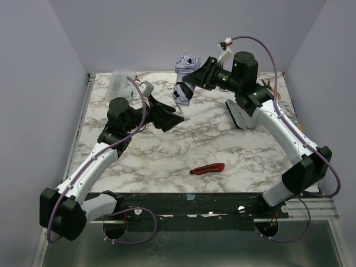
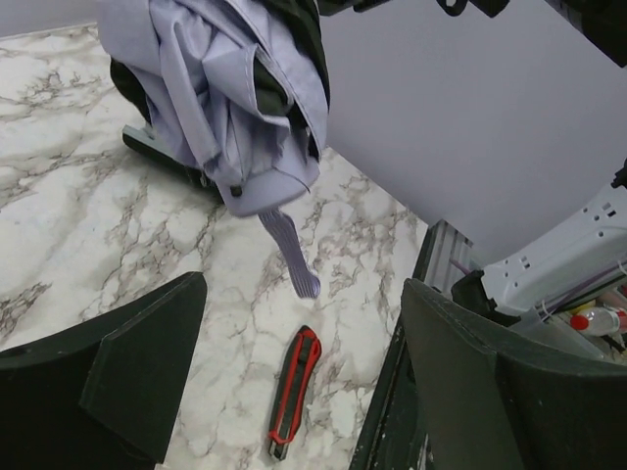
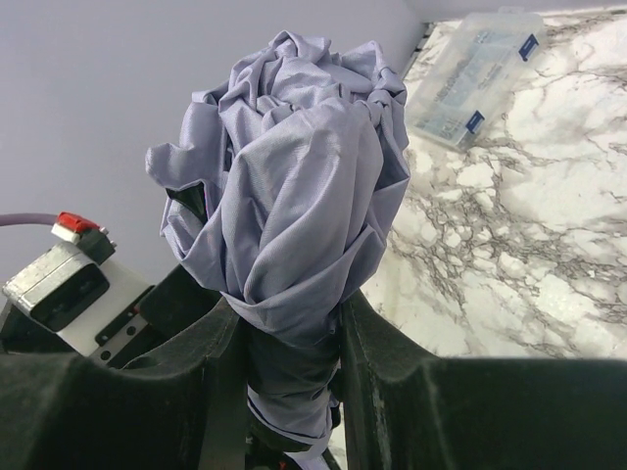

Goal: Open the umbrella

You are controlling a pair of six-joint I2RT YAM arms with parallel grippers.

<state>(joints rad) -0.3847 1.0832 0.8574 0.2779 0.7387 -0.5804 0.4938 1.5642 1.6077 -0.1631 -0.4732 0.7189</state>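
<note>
Right hand (image 3: 291, 343) grips the folded umbrella (image 3: 294, 166), held roughly upright.

Lab test booth: plain walls (image 1: 167, 33) boxing a marble-print table (image 1: 167, 158)

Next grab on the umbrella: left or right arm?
Left. The left gripper is open and empty, facing the umbrella; the right gripper is clamped around its bundled canopy, holding it aloft.
</note>
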